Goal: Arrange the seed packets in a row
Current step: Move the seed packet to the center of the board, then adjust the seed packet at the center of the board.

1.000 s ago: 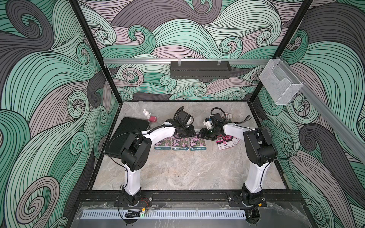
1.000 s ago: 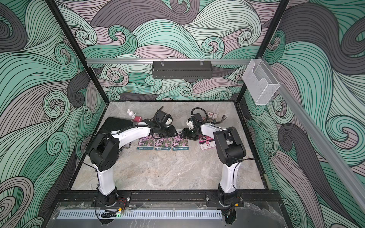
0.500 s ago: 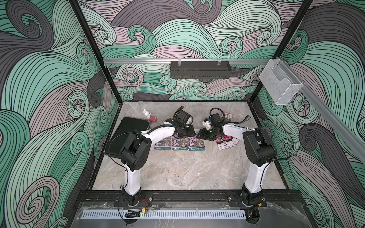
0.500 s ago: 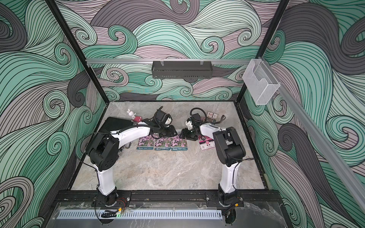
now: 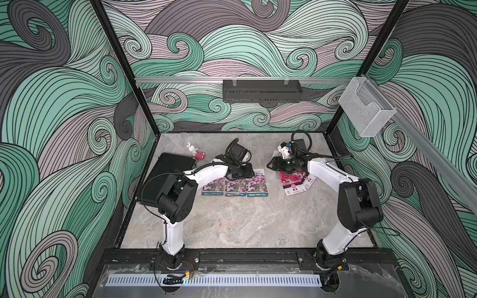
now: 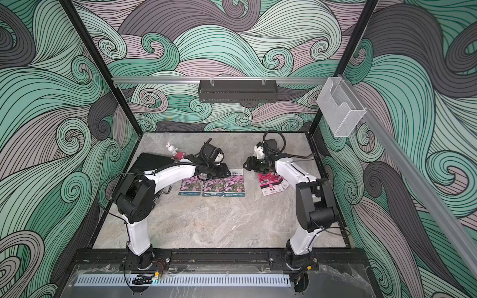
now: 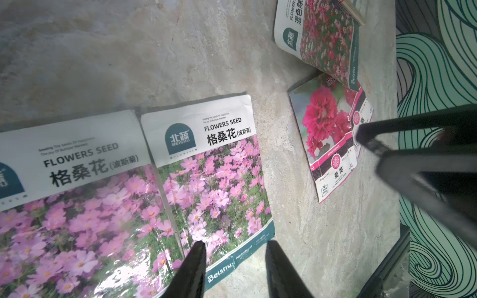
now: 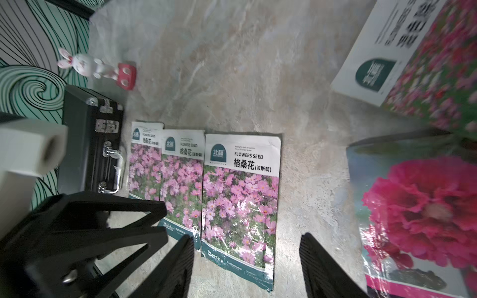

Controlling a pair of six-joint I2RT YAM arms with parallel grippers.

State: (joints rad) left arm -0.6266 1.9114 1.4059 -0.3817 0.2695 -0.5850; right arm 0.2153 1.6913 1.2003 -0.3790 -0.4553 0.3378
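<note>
Tabletop: marbled grey-beige, stone look. Everything on it that matters to you is a flat rectangle of glossy film over a printed flower photo.

You have three purple-pink packets side by side near the middle. Their long edges touch or slightly lap. The long axes run from the back wall toward the arm bases, with white headers at the far end and teal bands at the near end. Each header reads "FLOWERS SEED" and "格桑花 (波斯菊)" beside a teal badge, "北蔬 BEISHU". The band reads "Beishu" and "Agricultural".

Right of that row and apart from it, a magenta packet lies tilted off the row's line, bloom far, label end near. Its pink strip reads "HOLLYHOCK", with "蜀葵" below. A second magenta packet sits under it, showing only one edge. The red-pink mix packet is turned roughly crosswise to the row, one corner over the magenta packet's far end. "FLOWERS" and "混色" are legible; the rest is cut off.

Your left gripper hangs over the row, its tapered black fingers partly apart and framing the teal corner of the rightmost purple-pink packet. Nothing is clamped, and contact with the film cannot be told. Your right gripper is spread wider, its ribbed fingers holding nothing.

Left of the row is a black case with chrome latches and a handle. Beyond it is a white rabbit figurine with a red block.
</note>
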